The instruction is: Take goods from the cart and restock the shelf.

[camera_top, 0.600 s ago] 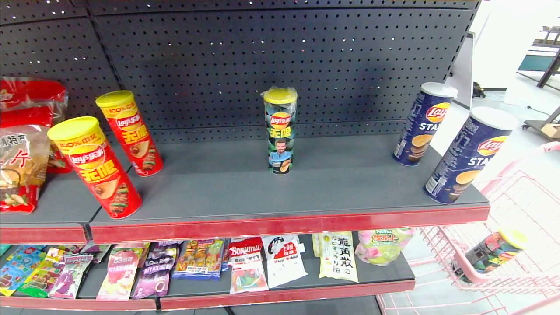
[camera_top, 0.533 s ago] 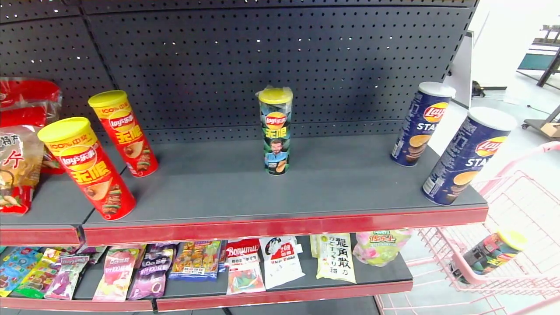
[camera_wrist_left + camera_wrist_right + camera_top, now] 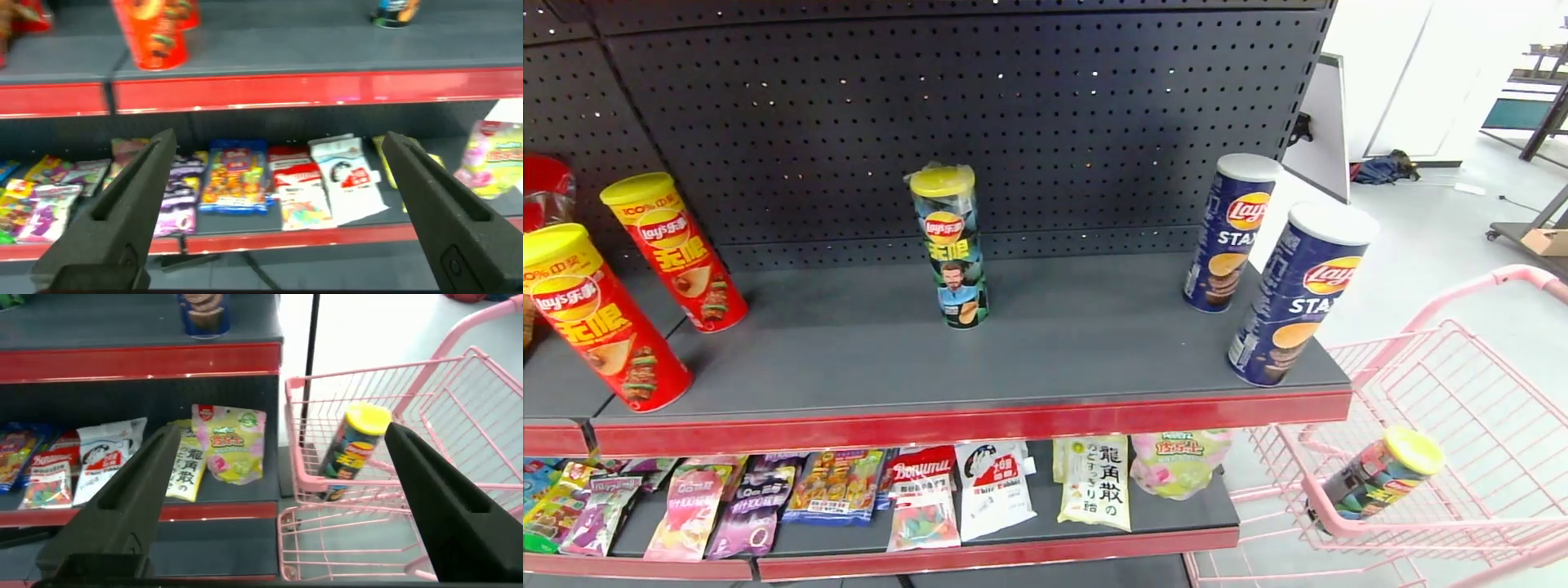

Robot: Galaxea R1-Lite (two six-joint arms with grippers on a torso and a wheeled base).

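Note:
A pink wire cart (image 3: pixel 1421 384) stands to the right of the shelf, and a dark chip can with a yellow lid (image 3: pixel 1376 475) leans in its near corner. In the right wrist view that can (image 3: pixel 353 451) stands in the cart (image 3: pixel 458 416), ahead of my open, empty right gripper (image 3: pixel 278 506). The grey upper shelf with a red edge (image 3: pixel 972 425) carries a matching green can (image 3: pixel 949 245) at its middle. My left gripper (image 3: pixel 278 220) is open and empty, facing the lower shelf's snack bags (image 3: pixel 237 175).
Two red cans (image 3: pixel 674 249) stand at the upper shelf's left and two blue cans (image 3: pixel 1298 290) at its right end, the nearer one close to the edge. Snack bags (image 3: pixel 980 490) fill the lower shelf. Bare shelf lies either side of the green can.
The head camera has swung to the right, so the whole picture has shifted left and more of the cart shows. The goods themselves have not moved.

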